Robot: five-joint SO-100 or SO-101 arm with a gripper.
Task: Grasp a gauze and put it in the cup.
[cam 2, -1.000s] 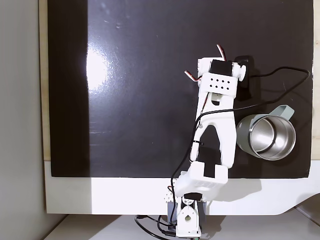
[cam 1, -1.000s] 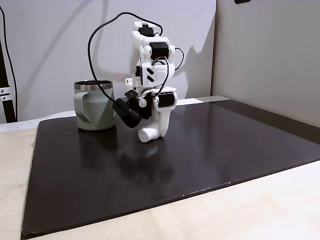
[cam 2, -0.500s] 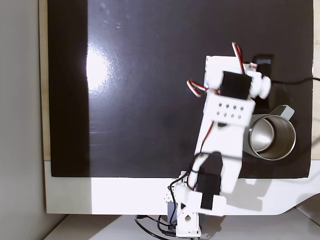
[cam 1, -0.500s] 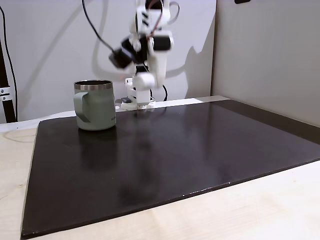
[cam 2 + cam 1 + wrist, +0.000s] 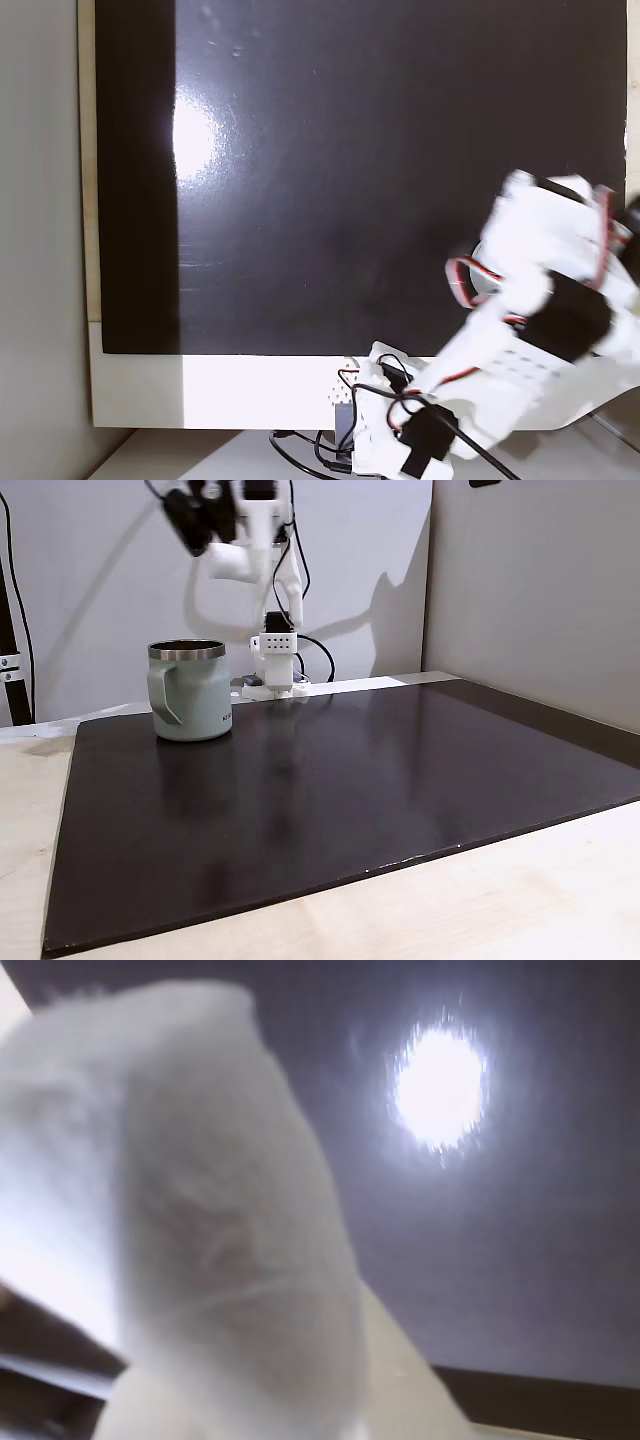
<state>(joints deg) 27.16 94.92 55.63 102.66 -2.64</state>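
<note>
Pale walls are seen behind a dark mat (image 5: 350, 780) laid on a light wooden table (image 5: 520, 900). The cup (image 5: 190, 692) is placed at the far left of the mat in the side fixed view, upright, handle turned toward the camera. The arm (image 5: 262, 540) is raised high above the mat, and the gripper (image 5: 228, 562) is held above the cup and slightly right of its rim. A white rounded shape is noted at the gripper's tip; it is judged to be the gauze (image 5: 215, 1230), which is shown close and blurred between the fingers in the wrist view. The pincer is therefore assessed as closed around the roll. In the top-down fixed view the arm (image 5: 540, 320) is blurred over the right edge of the mat.

The carry is judged nearly complete. The roll should be centred over the dark opening and lowered before release, so that the steel rim is not struck.
</note>
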